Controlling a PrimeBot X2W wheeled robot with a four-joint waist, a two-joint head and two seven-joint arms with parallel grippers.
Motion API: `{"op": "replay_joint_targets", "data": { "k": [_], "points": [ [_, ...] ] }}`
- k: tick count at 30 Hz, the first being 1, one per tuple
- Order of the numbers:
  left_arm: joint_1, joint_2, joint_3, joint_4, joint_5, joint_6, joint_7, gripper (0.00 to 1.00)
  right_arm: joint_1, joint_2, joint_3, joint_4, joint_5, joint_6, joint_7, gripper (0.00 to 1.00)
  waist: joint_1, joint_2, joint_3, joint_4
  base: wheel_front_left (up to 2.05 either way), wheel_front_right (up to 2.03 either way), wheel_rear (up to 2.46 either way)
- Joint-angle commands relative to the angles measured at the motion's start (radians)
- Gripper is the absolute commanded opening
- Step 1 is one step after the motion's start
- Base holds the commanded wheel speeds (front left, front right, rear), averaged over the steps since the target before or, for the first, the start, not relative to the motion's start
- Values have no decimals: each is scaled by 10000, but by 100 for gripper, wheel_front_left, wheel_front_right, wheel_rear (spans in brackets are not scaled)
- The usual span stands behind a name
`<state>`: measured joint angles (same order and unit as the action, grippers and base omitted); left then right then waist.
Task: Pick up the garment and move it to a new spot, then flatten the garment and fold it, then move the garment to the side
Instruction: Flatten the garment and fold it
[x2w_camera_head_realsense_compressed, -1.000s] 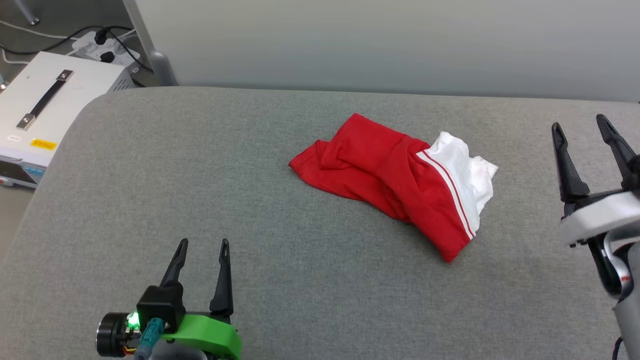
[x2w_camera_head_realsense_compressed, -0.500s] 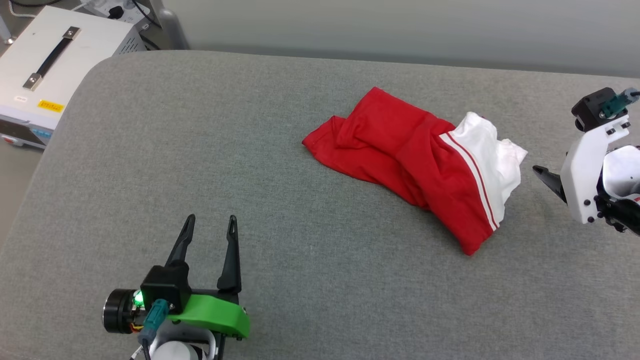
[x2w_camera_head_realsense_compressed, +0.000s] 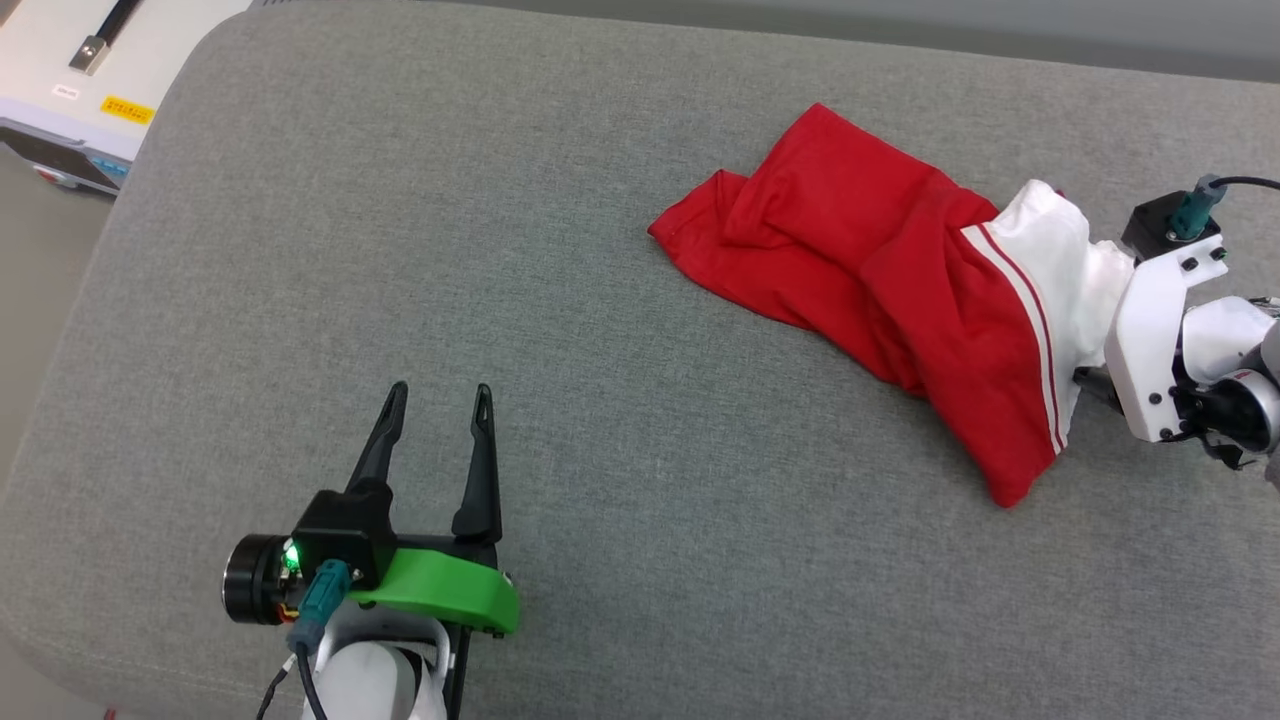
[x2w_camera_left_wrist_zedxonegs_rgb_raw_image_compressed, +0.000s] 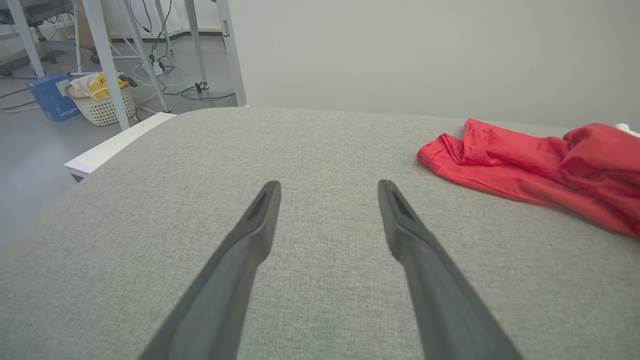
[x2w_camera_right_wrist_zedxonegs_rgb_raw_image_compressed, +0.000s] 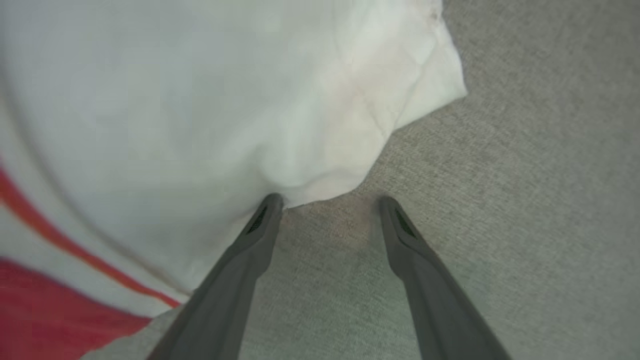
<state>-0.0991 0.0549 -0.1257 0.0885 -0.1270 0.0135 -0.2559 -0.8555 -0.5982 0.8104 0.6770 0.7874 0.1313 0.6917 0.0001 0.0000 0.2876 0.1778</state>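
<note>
The garment (x2w_camera_head_realsense_compressed: 880, 270) lies crumpled on the grey padded table (x2w_camera_head_realsense_compressed: 600, 450), right of centre: red cloth with a white sleeve (x2w_camera_head_realsense_compressed: 1060, 260) and striped trim at its right end. My right gripper (x2w_camera_right_wrist_zedxonegs_rgb_raw_image_compressed: 330, 200) is open, low over the table at the sleeve's edge. Its left fingertip (x2w_camera_right_wrist_zedxonegs_rgb_raw_image_compressed: 270, 205) touches the white cloth (x2w_camera_right_wrist_zedxonegs_rgb_raw_image_compressed: 200, 100), and bare table shows between the fingers. The gripper's white wrist mount (x2w_camera_head_realsense_compressed: 1150, 330) sits right beside the sleeve. My left gripper (x2w_camera_head_realsense_compressed: 440, 388) stands open and empty at the lower left, far from the garment's red end (x2w_camera_left_wrist_zedxonegs_rgb_raw_image_compressed: 525, 160).
A white box with a black handle (x2w_camera_head_realsense_compressed: 60, 80) stands off the table's far left corner. Beyond the table's rounded left edge are metal legs, a white basket (x2w_camera_left_wrist_zedxonegs_rgb_raw_image_compressed: 102, 102) and a blue box (x2w_camera_left_wrist_zedxonegs_rgb_raw_image_compressed: 50, 97) on the floor. A pale wall runs behind the table.
The head camera has tilted down. My right gripper has turned from fingers-up to pointing nearly straight down and has dropped to the white sleeve's edge. The left gripper has stayed open in place.
</note>
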Motion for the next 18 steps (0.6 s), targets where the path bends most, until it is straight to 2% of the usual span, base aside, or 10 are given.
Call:
{"op": "replay_joint_targets", "data": {
  "k": [1,2,3,4,5,11,18],
  "points": [
    [-133,-46,-30,13,-98,86,-59,100,213,107,178,234,257,-6,121,100,-1,0,126,141,0,0,0],
    [-133,-46,-38,23,-105,96,-59,100,260,119,241,320,365,-6,111,100,-1,0,117,147,0,0,0],
    [-130,-46,-41,35,-111,109,-59,100,287,103,344,378,432,-6,34,47,-1,0,101,145,0,0,0],
    [-120,-46,-32,45,-113,120,-59,100,297,84,440,392,468,-6,-54,27,-1,0,69,130,0,0,0],
    [-98,-46,-5,57,-110,135,-59,100,301,75,512,398,565,-6,-189,0,-1,0,18,93,0,0,0],
    [58,-47,96,146,-35,128,-59,100,177,-183,632,85,1120,-6,-1321,0,-1,0,-412,-153,0,0,0],
    [408,-47,215,224,17,130,-59,100,826,-1205,272,-1301,1760,-6,-3497,0,-1,0,-1117,-413,0,0,0]
  ]
}}
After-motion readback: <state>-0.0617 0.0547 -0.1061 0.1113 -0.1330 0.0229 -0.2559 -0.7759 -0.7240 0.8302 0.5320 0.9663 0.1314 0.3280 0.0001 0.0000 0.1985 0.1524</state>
